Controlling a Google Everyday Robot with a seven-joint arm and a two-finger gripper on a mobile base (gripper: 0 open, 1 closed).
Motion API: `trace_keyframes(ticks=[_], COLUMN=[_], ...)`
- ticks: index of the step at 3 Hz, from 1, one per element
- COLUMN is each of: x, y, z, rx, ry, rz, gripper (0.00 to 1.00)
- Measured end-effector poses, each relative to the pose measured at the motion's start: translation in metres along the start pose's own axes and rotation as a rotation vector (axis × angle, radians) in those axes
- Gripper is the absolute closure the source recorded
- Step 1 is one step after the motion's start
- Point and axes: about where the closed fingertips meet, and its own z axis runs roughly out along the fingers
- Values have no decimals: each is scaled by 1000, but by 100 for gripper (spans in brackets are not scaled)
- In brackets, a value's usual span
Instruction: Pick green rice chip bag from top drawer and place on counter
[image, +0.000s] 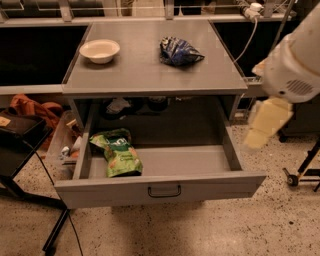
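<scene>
Down in front: the top drawer (210, 182) is pulled open, with a small dark handle (164, 191) on its flat grey front.
Inside the drawer: the green rice chip bag (119, 154) lies at the left side, close to the left wall.
Tool (267, 122): up at the right, beside the drawer and apart from it; I cannot tell if it is wide or narrow.
Bench (145, 70): a white bowl (100, 50) sits far left, and a dark blue snack bag (179, 51) sits just right of the middle, well apart.
</scene>
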Motion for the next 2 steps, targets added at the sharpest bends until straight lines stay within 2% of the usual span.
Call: trace_keyframes(ticks=[1,2], x=[-36,-76], y=[-1,1], z=[54,103], rx=[-8,-35], ry=[-69,-134], rz=[97,222], gripper=[0,0])
